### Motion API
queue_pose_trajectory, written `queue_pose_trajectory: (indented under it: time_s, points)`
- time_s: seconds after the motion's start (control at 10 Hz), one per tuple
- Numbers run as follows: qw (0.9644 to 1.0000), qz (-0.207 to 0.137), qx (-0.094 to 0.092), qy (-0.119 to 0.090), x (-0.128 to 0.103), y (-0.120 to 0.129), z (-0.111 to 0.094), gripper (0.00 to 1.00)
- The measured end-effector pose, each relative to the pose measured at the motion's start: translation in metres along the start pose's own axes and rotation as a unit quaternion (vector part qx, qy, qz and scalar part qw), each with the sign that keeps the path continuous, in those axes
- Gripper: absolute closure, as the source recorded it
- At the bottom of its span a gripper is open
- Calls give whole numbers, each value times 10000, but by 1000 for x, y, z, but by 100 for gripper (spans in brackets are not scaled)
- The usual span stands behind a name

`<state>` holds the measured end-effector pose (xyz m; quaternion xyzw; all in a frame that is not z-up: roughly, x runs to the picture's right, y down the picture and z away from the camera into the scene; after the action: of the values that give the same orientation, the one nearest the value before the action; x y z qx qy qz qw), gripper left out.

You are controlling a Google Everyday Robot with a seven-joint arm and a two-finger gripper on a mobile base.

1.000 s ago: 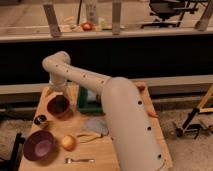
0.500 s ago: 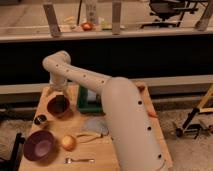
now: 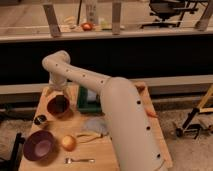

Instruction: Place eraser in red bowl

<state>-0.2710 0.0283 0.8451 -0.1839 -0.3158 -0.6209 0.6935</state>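
My gripper [image 3: 57,93] is hanging just above the round, shallow red-orange bowl [image 3: 49,106]. It is open, not clamping anything.

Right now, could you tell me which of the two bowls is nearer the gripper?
The red bowl: the smaller one, with the gripper hanging just above it. The larger purple bowl sits farther off, nearer the camera.

Cream arm [image 3: 120,115] dotted with dark spots; pale gripper [image 3: 59,91] just above red bowl [image 3: 58,106], red-orange with dark inside; also purple bowl [image 3: 40,145], dark tin [image 3: 40,119] with pale rim, orange fruit [image 3: 68,143], green box [image 3: 86,100], grey cloth [image 3: 95,124], silver spoon [image 3: 79,160], all on tan wood table [image 3: 62,125]
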Motion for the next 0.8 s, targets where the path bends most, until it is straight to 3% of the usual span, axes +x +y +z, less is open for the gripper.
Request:
queue_pose_trajectory:
  time_s: [0.8]
  points:
    - [10000, 27, -33, -23, 0, -1, 2, 20]
